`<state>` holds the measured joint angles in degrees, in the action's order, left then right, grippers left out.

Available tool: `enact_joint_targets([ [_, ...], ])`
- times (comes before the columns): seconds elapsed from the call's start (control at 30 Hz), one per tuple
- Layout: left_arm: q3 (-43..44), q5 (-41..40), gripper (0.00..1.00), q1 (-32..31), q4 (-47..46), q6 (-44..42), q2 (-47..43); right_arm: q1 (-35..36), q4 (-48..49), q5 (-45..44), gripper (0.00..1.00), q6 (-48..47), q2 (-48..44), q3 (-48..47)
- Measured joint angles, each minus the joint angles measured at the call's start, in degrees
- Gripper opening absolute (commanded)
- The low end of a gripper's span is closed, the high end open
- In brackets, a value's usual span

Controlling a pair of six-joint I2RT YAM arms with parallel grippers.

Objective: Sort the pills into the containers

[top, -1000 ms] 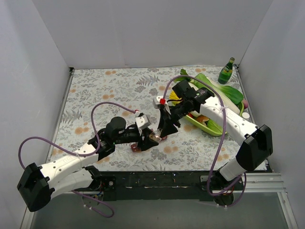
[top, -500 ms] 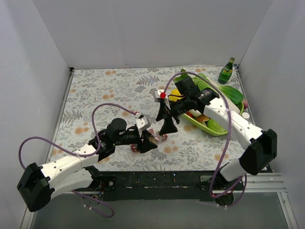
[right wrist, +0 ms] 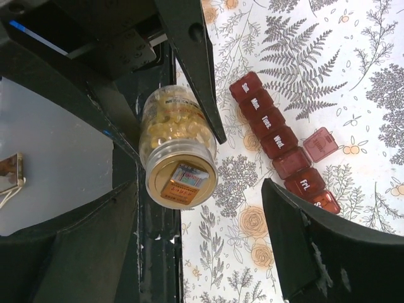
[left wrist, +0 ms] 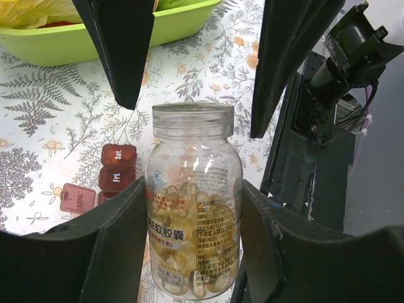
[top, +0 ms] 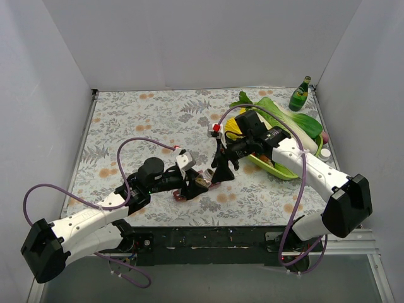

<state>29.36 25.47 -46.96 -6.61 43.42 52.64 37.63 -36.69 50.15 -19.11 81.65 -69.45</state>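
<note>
So the left gripper [left wrist: 194,189] is clamped around the body of a clear pill jar [left wrist: 194,158], holding it tilted close to the near edge of the worktop, roughly mid-width. The gold lid [right wrist: 182,181] is on, with a little square sticker in the middle. You can see the pills [left wrist: 189,252] through the glass, a yellowish-amber heap of capsules filling the lower part.

The right gripper [right wrist: 243,161] hangs over the jar with its jaws spread wide, one finger on each side of the lid, gripping nothing.

The weekly pill organizer [right wrist: 278,145] lies flat on the floral cloth [right wrist: 353,57] just beside the jar, also by the near edge. It's a dark-red row of day boxes (Sun., Mon., Tues., Wed., Fri., Sat. are readable). One flap [right wrist: 322,144] is flipped open, the rest look closed.

A lime-green tray [top: 284,170] of leafy greens sits toward the right edge, and a green bottle [top: 300,95] stands in the far right corner.
</note>
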Motion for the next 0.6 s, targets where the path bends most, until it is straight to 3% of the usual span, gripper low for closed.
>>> enact_joint_targets([
  [0.23, 0.0, -0.5, 0.0, 0.0, -0.1, 0.1, 0.2, 0.5, 1.9, 2.0, 0.79, 2.6, 0.6, 0.0],
  [0.37, 0.0, -0.7, 0.0, 0.0, -0.1, 0.1, 0.5, 1.1, 2.5, 3.0, 0.69, 3.6, 1.0, 0.0],
  [0.4, 0.0, -0.7, 0.0, 0.0, -0.1, 0.1, 0.5, 1.2, 2.6, 3.2, 0.59, 3.9, 1.2, 0.0],
  [0.47, 0.0, -0.7, 0.0, 0.0, -0.1, 0.1, 0.5, 1.4, 2.7, 3.5, 0.53, 4.1, 1.5, 0.0],
  [0.53, 0.0, -0.7, 0.0, 0.0, 0.0, 0.1, 0.5, 1.5, 3.0, 3.6, 0.33, 4.5, 1.8, 0.0],
  [0.6, 0.0, -0.7, 0.0, 0.0, 0.0, 0.0, 0.5, 1.4, 3.1, 3.9, 0.2, 4.6, 2.1, 0.0],
])
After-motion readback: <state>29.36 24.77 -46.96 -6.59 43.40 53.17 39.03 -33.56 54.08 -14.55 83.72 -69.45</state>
